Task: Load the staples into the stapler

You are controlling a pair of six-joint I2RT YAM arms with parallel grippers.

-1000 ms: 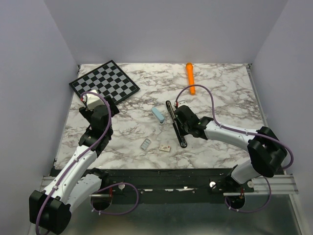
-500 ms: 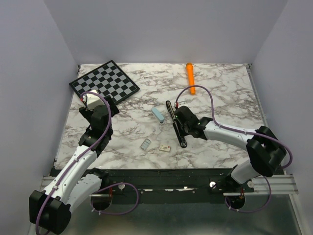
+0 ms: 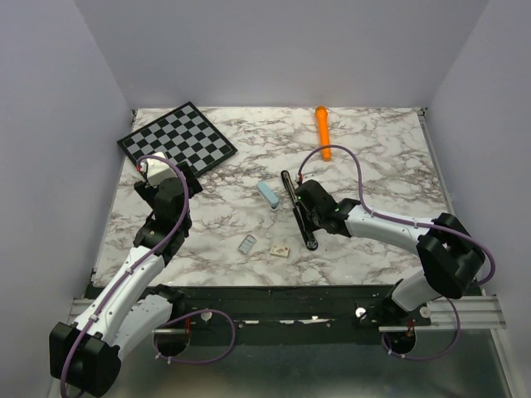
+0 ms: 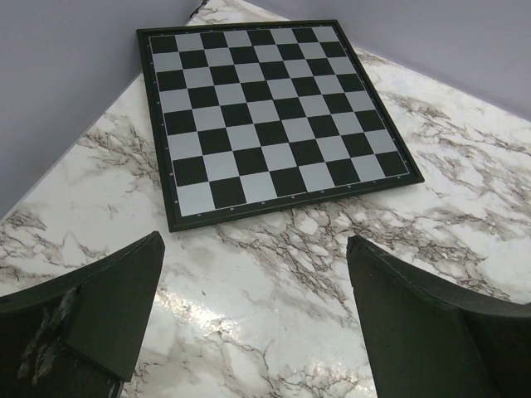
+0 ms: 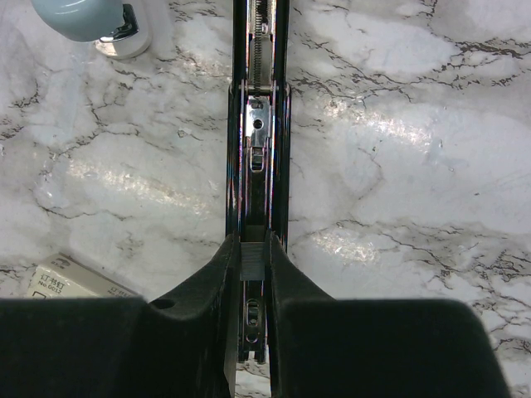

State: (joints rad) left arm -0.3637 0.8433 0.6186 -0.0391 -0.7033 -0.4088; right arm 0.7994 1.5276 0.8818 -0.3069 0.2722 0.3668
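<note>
While other staples (image 3: 248,244) lie apart, right gripper (image 5: 253,245) pinches staples in stapler (image 5: 259,124)

Where the slim black stapler lies opened flat, its silvery inner channel exposed, the right gripper's tips close narrowly on a grey piece in that channel. Other staples, a small silver-grey block, sit on the table (image 3: 382,166) left of the stapler's near end, apart from it. The left gripper (image 4: 253,240) gapes wide near the chessboard (image 4: 265,116).

Overhead and right-wrist (close) share stapler (image 3: 309,235) (image 5: 259,124).
</note>
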